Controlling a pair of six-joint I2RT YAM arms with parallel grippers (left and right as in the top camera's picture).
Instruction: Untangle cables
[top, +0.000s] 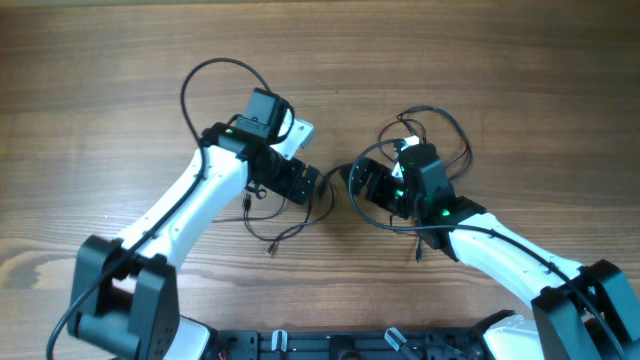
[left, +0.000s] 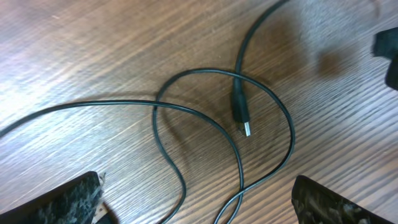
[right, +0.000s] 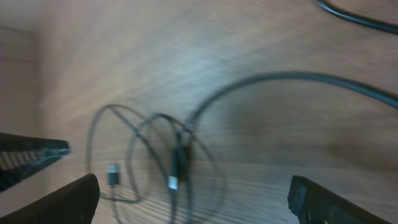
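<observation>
Black, thin and slightly glossy, the cables lie loose on the wooden table in crossing loops, one small metal-tipped plug resting inside a loop, between the left gripper and right gripper, both with fingers spread wide, holding nothing.

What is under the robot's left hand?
Looping black cords and one plug with a silver tip lie on the wooden table beneath the open left gripper. Where the cords run on below its fingers is covered.
</observation>
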